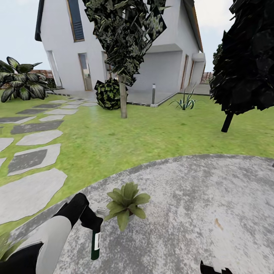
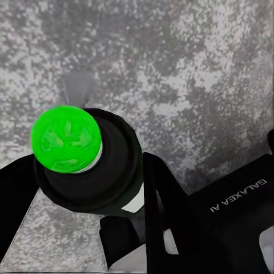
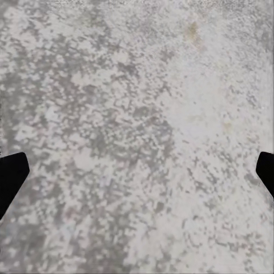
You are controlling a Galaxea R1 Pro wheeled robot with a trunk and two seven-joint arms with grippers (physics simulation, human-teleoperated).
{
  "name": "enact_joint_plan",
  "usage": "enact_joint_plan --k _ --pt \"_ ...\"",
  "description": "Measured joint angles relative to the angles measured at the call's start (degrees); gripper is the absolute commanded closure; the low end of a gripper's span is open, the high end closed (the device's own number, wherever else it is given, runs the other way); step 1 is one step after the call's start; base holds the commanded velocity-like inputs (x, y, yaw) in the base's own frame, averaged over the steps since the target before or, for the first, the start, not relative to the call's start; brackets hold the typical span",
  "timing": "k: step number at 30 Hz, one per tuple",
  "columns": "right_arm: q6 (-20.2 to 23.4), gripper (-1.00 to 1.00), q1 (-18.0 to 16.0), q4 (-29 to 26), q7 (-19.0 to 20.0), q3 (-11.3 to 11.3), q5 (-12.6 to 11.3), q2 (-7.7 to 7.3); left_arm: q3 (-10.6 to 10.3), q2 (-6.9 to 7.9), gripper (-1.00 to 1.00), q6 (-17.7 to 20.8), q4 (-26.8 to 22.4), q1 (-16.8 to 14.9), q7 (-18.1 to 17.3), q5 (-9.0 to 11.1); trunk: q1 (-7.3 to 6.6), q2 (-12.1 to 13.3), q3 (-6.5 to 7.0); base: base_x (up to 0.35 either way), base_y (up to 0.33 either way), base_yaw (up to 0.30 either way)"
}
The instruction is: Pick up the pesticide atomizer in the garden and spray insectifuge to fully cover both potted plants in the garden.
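Left gripper (image 1: 94, 225) clamped on pesticide atomizer (image 1: 95, 244), hanging bottle-down over patio (image 1: 213, 213), just left of potted plant (image 1: 126, 202). Right gripper (image 3: 137, 168) spread wide above paving.

Pretty standard backyard: a white house (image 1: 125, 42) with tall windows sits behind a green lawn (image 1: 125, 137), grey stepping stones (image 1: 34, 158) run along the left, a mottled grey patio (image 1: 198, 205) up front, dark trees (image 1: 123, 38) under pale sky.

Potted plant (image 1: 126, 203) standing just beside the held pesticide atomizer (image 1: 95, 243), crowding its path, bare patio (image 1: 213, 198) lying open beyond, tree trunk (image 1: 123, 97) standing well apart
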Motion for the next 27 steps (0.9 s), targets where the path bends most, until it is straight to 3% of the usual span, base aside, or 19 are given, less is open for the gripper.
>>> enact_joint_plan --k 9,11,12,13,15,22,27 --pt "0.0 -1.00 0.0 0.2 -0.1 -0.1 0.2 -0.16 -1.8 0.22 1.00 -0.1 0.2 0.5 0.0 -0.3 0.02 0.0 -0.15 0.239 -0.030 0.089" --pt "0.0 -1.00 0.0 0.2 -0.1 0.0 0.2 -0.26 -4.2 0.36 1.00 -0.1 0.3 0.5 0.0 -0.2 0.03 0.0 -0.15 0.017 0.000 0.002" --pt "0.0 -1.00 0.0 0.3 -0.1 0.0 0.3 -0.31 -7.4 0.57 1.00 -0.1 0.3 0.6 0.0 -0.1 0.03 0.0 -0.15 0.004 0.000 0.000" --pt "0.0 -1.00 0.0 0.3 -0.1 0.0 0.3 -0.33 -8.9 0.76 1.00 -0.2 0.4 0.6 -0.1 0.1 0.03 0.0 -0.15 0.003 0.000 0.000" --pt "0.0 -1.00 0.0 0.3 -0.1 0.0 0.3 -0.34 -9.9 1.44 1.00 -0.5 0.5 0.7 -0.2 0.1 0.03 0.0 -0.15 0.001 0.000 0.000" --pt "0.0 -1.00 0.0 0.1 -0.2 0.0 0.1 -0.10 -10.6 5.72 1.00 -1.3 3.5 0.8 -7.0 -1.1 0.03 0.0 -0.16 0.000 0.000 0.000" --pt "0.0 -1.00 0.0 0.1 -0.2 0.0 0.1 -0.08 -10.6 5.85 1.00 -2.8 4.5 2.9 -7.4 -1.4 0.03 0.0 -0.16 0.000 0.000 0.000"
